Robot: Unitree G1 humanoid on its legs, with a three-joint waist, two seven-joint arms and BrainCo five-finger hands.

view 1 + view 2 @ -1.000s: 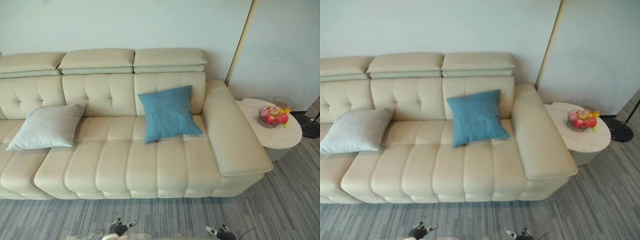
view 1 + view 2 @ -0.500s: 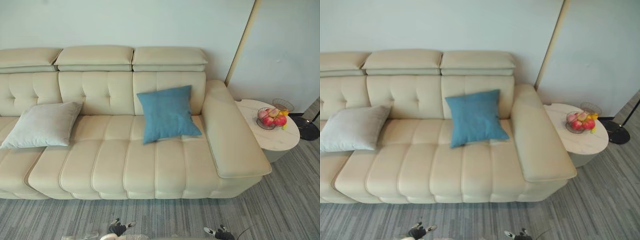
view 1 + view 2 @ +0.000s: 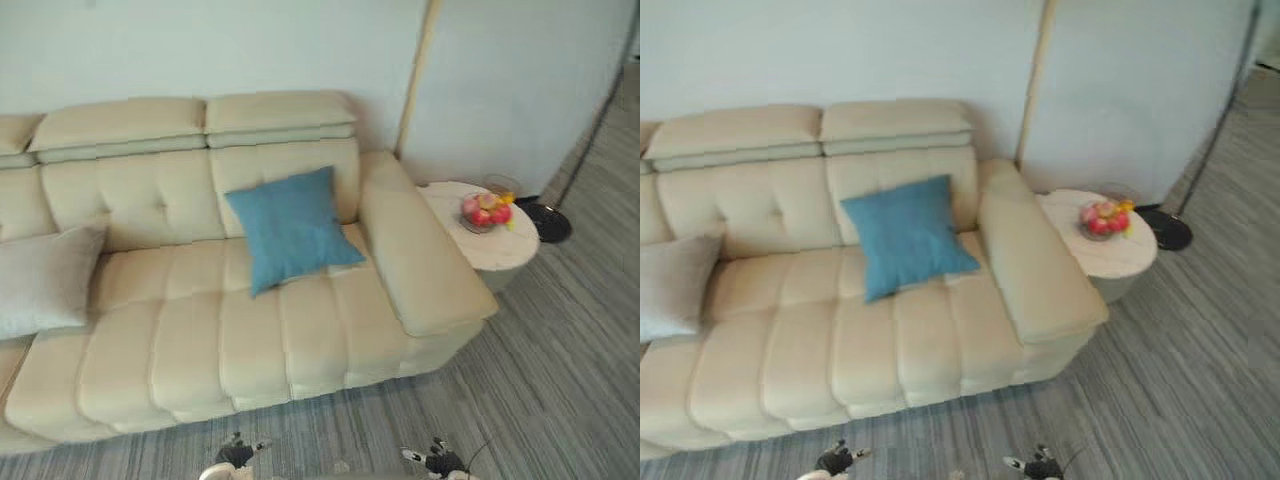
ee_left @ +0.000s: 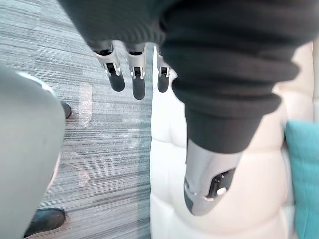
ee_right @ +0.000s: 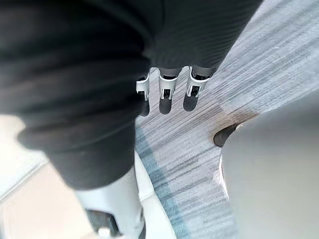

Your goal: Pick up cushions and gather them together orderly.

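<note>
A blue cushion [image 3: 290,227] leans against the backrest of the cream sofa [image 3: 180,340], near its right armrest [image 3: 420,260]. A grey cushion [image 3: 45,278] lies on the seat at the far left, partly cut off by the view's edge. In the left wrist view my left hand [image 4: 134,74] hangs over the grey carpet beside the sofa's front, fingers straight and empty, with a strip of the blue cushion [image 4: 305,174] showing past it. My right hand [image 5: 167,87] hangs over the carpet too, fingers straight, holding nothing.
A round white side table [image 3: 485,240] stands right of the armrest with a wire bowl of fruit [image 3: 483,211] on it. A floor lamp's dark base [image 3: 547,222] sits beyond it. Grey striped carpet [image 3: 540,400] runs in front of the sofa.
The whole picture has shifted left and tilted, so the camera has turned to the right. The cushions lie where they were on the sofa.
</note>
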